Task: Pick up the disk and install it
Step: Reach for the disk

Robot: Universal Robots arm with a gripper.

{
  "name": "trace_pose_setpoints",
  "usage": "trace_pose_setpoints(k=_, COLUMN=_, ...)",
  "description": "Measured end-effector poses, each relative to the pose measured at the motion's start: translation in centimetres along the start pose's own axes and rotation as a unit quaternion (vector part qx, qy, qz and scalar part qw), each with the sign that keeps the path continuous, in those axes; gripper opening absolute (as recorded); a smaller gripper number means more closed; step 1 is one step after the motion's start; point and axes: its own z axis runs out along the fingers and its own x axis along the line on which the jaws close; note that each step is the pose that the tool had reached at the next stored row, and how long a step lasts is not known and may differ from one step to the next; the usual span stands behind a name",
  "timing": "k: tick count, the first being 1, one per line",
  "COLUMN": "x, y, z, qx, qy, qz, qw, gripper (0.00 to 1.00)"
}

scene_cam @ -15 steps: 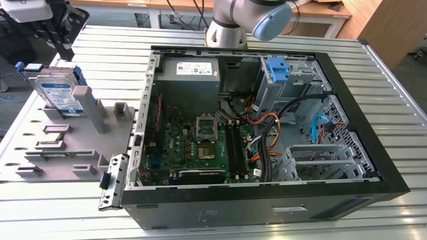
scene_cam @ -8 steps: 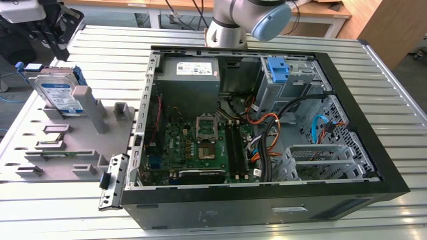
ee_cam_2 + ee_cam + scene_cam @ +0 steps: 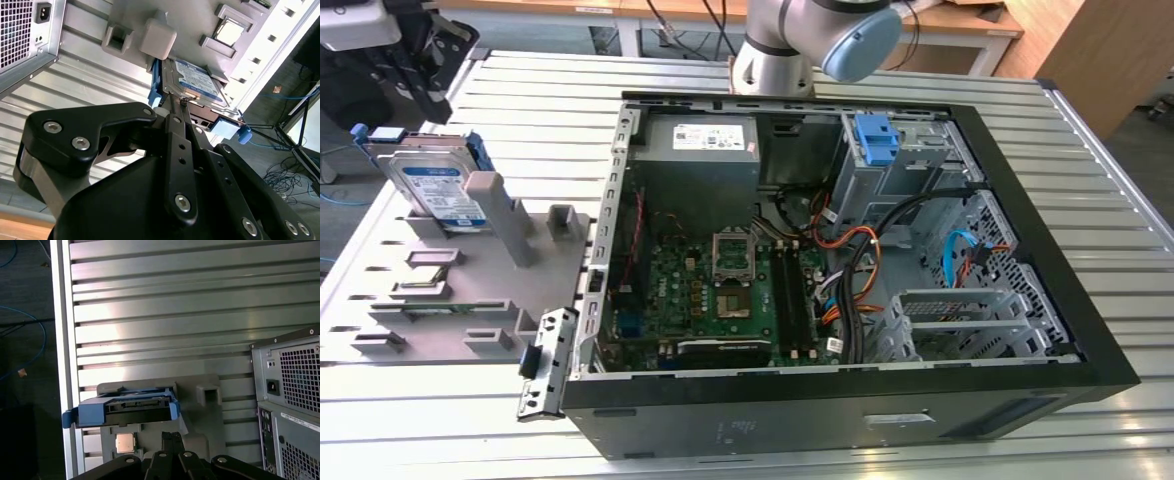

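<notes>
Your black gripper has its fingers pressed together, holding nothing. The silver, blue-framed labelled disk stands in the grey plastic holder, upper left of the exterior view.

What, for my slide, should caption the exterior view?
Disk stands in a grey fixture beside the open computer case.

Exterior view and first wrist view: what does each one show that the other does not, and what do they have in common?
Exterior view: the inside of the open computer case, with the motherboard and a blue bracket at the drive cage. First wrist view: the case's rear wall, with a power socket and a vent grille. Both: the disk standing upright in the grey holder on the slatted table.
</notes>
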Motion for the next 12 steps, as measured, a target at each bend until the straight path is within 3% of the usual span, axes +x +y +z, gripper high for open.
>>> trace_pose_setpoints(k=12, x=0.94, y=0.05, z=0.21, qx=-0.0001, qy=-0.0001, qz=0.001, qw=1.0, gripper=0.11)
